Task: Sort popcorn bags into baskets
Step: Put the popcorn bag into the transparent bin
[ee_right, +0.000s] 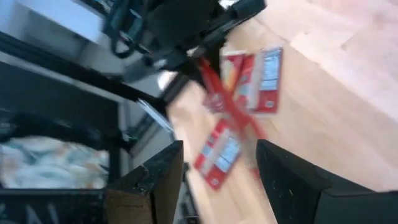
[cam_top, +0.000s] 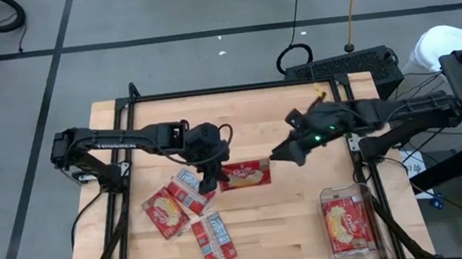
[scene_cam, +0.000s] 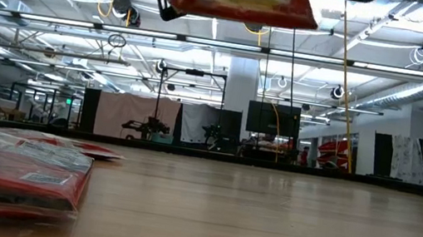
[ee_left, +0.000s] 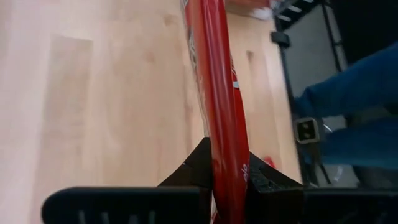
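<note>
We are seeing the left gripper [cam_top: 212, 182] pinching a popcorn bag [cam_top: 245, 174] by its edge, lifted above the table [cam_top: 302, 217]. The right gripper [cam_top: 279, 153] is hovering beside it, fingers spread (nothing between them). Another bag is lying in the clear basket [cam_top: 382, 247].

Pale wooden table top [cam_top: 293, 218]: smooth planks, visible grain, light satin sheen. Flat red popcorn bags [cam_top: 189, 204]: glossy plastic film, crinkled, white printed panels on some faces. Lifted red bag [ee_left: 214, 106]: shiny film, bright highlight along its edge. Clear plastic rectangular bin [cam_top: 356, 256]: see-through, glossy, rounded corners. Dark left gripper fingers [ee_left: 194, 171]: matt black plastic-looking. Black table frame [cam_top: 235, 88]: matt metal tubing.
</note>
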Available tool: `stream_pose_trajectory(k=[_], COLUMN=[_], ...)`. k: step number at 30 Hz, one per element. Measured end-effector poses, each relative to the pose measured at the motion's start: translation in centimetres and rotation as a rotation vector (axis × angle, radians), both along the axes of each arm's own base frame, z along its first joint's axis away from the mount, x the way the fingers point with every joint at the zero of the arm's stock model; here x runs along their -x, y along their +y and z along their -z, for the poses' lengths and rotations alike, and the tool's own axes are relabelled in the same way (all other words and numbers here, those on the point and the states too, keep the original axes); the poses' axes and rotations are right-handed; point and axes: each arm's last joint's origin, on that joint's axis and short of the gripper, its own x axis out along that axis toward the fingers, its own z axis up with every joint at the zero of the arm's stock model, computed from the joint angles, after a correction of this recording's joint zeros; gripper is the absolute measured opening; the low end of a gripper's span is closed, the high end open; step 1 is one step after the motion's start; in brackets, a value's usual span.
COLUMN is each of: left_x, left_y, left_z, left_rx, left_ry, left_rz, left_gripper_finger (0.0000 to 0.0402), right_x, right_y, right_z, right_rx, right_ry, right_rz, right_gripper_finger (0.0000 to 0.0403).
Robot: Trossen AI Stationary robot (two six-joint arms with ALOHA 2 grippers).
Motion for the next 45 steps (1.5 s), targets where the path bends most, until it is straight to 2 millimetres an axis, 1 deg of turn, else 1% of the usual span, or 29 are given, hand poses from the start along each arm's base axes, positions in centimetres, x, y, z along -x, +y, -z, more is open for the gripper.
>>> stream_pose_trajectory(k=[2, 5, 11, 14, 18, 22, 27, 30, 34, 40, 45], left_x=[0.1, 0.1, 0.5, 0.7, 0.8, 0.8, 0.8, 0.8, 0.8, 0.7, 0.6], left_y=[-0.2, -0.3, -0.6, -0.6, -0.7, -0.9, -0.9, -0.9, -0.8, -0.7, -0.7], left_z=[0.0, 0.0, 0.3, 0.5, 0.5, 0.5, 0.6, 0.6, 0.6, 0.5, 0.5], left_rx=[0.013, 0.012, 0.013, 0.013, 0.007, -0.01, -0.017, -0.021, -0.046, -0.076, -0.063], left_ry=[0.005, 0.002, 0.047, 0.077, 0.084, 0.07, 0.073, 0.073, 0.065, 0.057, 0.069], left_rz=[0.015, 0.03, 0.063, 0.066, 0.077, 0.106, 0.1, 0.096, 0.079, 0.054, 0.023], left_gripper_finger=[0.0025, 0.0025, 0.0025, 0.0025, 0.0026, 0.0026, 0.0026, 0.0026, 0.0026, 0.0026, 0.0026], right_x=[-1.0, -2.8, -6.2, -7.3, -8.5, -9.1, -9.6, -9.6, -9.5, -9.2, -9.1], right_y=[-0.4, -0.9, -0.9, -0.8, -0.9, -1.0, -1.0, -0.9, -0.8, -0.6, -0.1], right_z=[-0.3, -0.3, 1.5, 2.4, 3.5, 4.2, 4.5, 4.3, 4.5, 6.2, 6.1], right_rx=[0.034, 0.074, 0.091, 0.109, 0.165, 0.273, 0.35, 0.345, 0.338, 0.291, 0.269], right_ry=[0.063, 0.124, 0.138, 0.13, 0.139, 0.137, 0.1, 0.073, 0.1, 0.163, 0.167], right_rz=[-0.041, -0.155, -0.342, -0.391, -0.395, -0.424, -0.477, -0.493, -0.5, -0.494, -0.483], right_gripper_finger=[0.0196, 0.0196, 0.0196, 0.0196, 0.0196, 0.0193, 0.0169, 0.015, 0.012, 0.0064, 0.0015])
